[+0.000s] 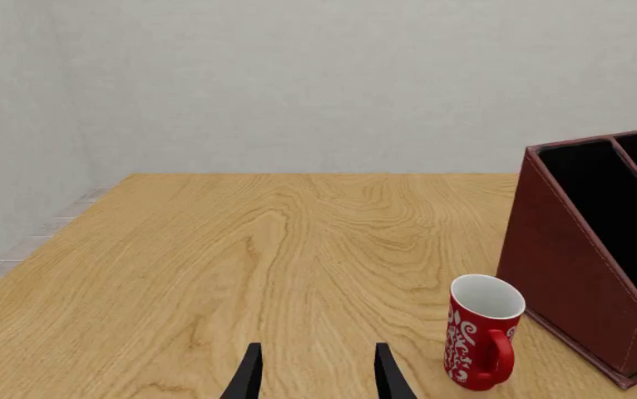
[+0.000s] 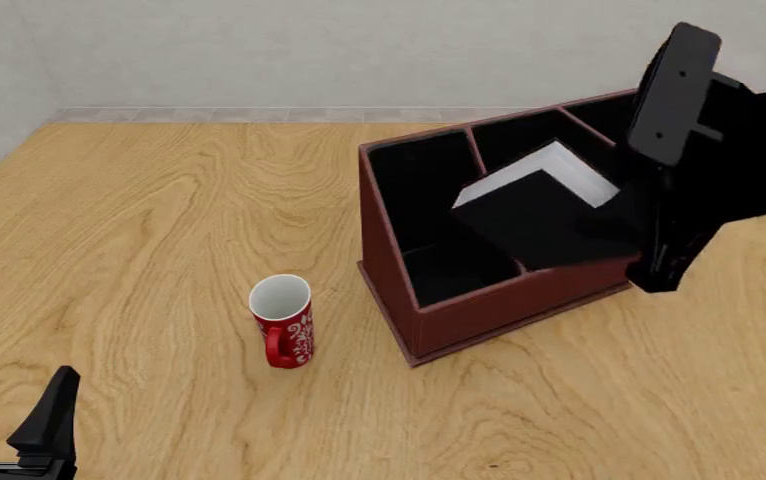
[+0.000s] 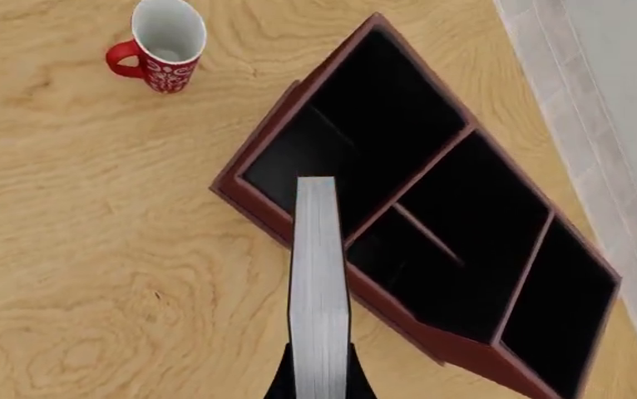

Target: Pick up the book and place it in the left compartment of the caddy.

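While the right gripper [image 3: 318,378] clamps the book [image 2: 539,210] by its lower end, the book hangs tilted above the caddy [image 2: 490,310] at the centre right of the front view.

Book, position: in the air over the dividers, white page edges turned up toward the top of the frame, one corner reaching toward the left compartment [image 2: 423,200]; it does not seem to touch the caddy, though that is hard to tell.

Book, handling: I judge it stiff and fairly light, a hard cover that will not bend; the smooth black boards could slide between the fingers if the squeeze slackens.

Book, hold: across the two covers near one end, as in the right wrist view, where the page edges [image 3: 318,283] run straight out from the fingers; that leaves the far end free to enter the slot.

Left compartment: long black slot at the caddy's left side in the front view, nothing in it.

Left gripper [image 2: 12,410]: lower left corner of the front view, fingers spread apart, holding nothing.

Mug [image 2: 282,320]: red and white, upright on the table [image 2: 156,220], left of the caddy and apart from it.
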Robot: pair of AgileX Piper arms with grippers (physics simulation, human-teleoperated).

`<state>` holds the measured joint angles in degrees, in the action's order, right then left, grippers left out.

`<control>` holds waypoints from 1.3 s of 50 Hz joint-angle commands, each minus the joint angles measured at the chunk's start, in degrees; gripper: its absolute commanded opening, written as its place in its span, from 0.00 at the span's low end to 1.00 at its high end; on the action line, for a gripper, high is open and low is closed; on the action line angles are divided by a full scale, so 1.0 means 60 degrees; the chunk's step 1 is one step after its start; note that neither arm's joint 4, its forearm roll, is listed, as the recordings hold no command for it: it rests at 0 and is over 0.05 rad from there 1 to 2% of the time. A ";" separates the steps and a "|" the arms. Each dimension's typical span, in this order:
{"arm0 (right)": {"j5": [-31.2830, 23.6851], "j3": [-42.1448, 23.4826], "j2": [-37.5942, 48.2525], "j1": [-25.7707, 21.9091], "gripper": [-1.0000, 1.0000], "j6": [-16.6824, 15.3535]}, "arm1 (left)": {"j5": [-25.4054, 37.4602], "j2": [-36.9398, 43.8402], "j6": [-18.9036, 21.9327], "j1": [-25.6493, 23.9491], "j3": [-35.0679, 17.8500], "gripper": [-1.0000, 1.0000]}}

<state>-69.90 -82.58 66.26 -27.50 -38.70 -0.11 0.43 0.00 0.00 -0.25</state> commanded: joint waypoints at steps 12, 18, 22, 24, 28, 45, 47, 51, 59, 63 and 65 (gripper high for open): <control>0.0000 -0.1591 0.1268 -0.0461 0.00 0.1325 | 0.0000 0.0000 0.0000 0.0001 0.0000 1.00; 0.0000 -0.1953 0.1769 -0.0326 0.00 0.1450 | 0.0000 0.0001 0.0002 0.0000 0.0000 1.00; 0.0000 -0.2171 0.1986 -0.0281 0.00 0.1595 | 0.0000 0.0001 -0.0001 0.0000 0.0000 1.00; 0.0000 -0.2281 0.2071 -0.0145 0.00 0.1614 | 0.0000 0.0001 -0.0001 -0.0001 0.0000 1.00; 0.0000 -0.2473 0.2233 0.0186 0.00 0.1568 | 0.0000 0.0001 -0.0001 0.0000 0.0000 1.00; 0.0000 -0.2714 0.2690 0.0261 0.00 0.1638 | 0.0000 0.0000 0.0000 0.0000 0.0000 1.00; 0.0000 -0.2745 0.2753 0.0262 0.00 0.1631 | 0.0000 -0.0001 -0.0002 0.0000 0.0000 1.00; 0.0000 -0.2763 0.2887 0.0141 0.00 0.1703 | 0.0000 0.0000 -0.0003 0.0001 0.0000 1.00; 0.0000 -0.2760 0.3170 -0.0009 0.00 0.1812 | 0.0000 0.0000 -0.0001 -0.0001 0.0000 1.00; 0.0000 -0.2742 0.3278 0.0041 0.00 0.1780 | 0.0000 -0.0001 0.0002 0.0000 0.0000 1.00; 0.0000 -0.2721 0.3333 0.0082 0.00 0.1735 | 0.0000 0.0000 -0.0001 0.0001 0.0000 1.00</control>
<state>-69.90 -98.38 84.85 -26.88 -29.55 -0.11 0.43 -0.01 0.00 -0.25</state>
